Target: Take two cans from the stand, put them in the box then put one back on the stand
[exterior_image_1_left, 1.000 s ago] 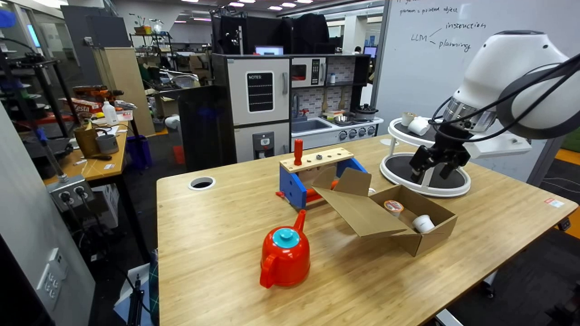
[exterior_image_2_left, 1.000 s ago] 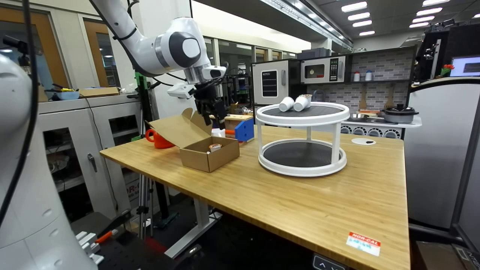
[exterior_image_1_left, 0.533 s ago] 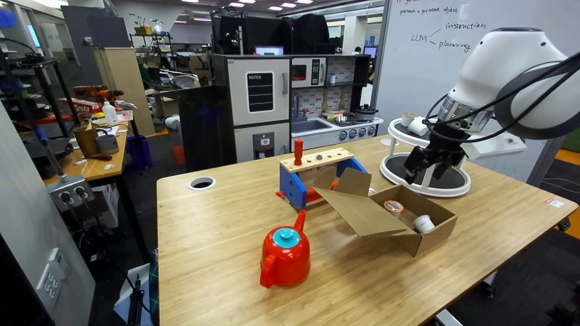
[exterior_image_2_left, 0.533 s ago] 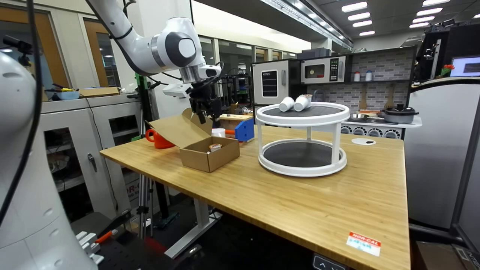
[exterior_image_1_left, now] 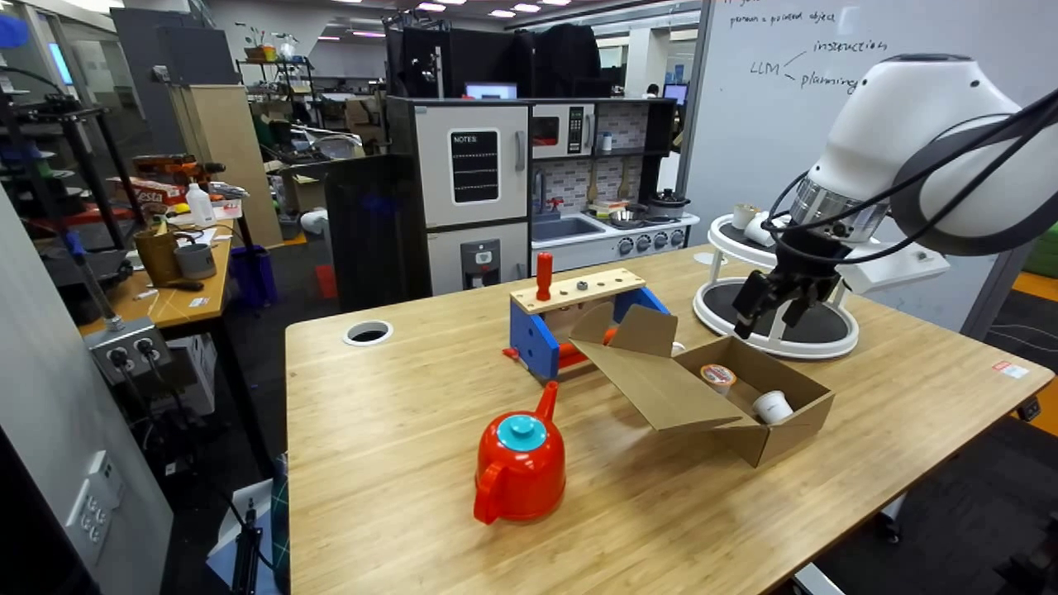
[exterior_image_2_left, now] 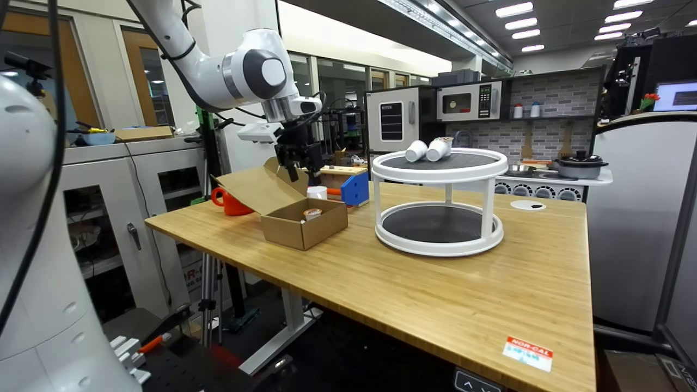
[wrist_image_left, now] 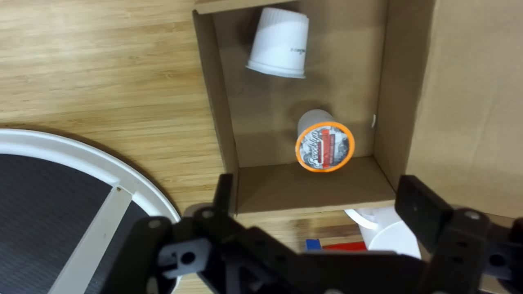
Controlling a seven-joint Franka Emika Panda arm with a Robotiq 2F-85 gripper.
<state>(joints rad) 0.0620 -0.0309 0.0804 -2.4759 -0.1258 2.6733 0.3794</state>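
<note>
Wrist view, left to right: the rim of the white two-tier stand [wrist_image_left: 61,150], then the shallow cardboard box [wrist_image_left: 402,90], in it a white coffee pod [wrist_image_left: 280,43] lying on its side and, farther right, an orange-rimmed Brooklyn coffee pod [wrist_image_left: 325,147], lid up; the gripper [wrist_image_left: 316,177] hangs over the box's lower end, fingers well apart, with a white cup [wrist_image_left: 394,241] just outside that end. In an exterior view, left to right, are a red teapot [exterior_image_1_left: 521,471], a blue-sided toy workbench [exterior_image_1_left: 579,291], the box, flap open, and the stand, more white pods [exterior_image_1_left: 756,231] resting on its upper tier.
</note>
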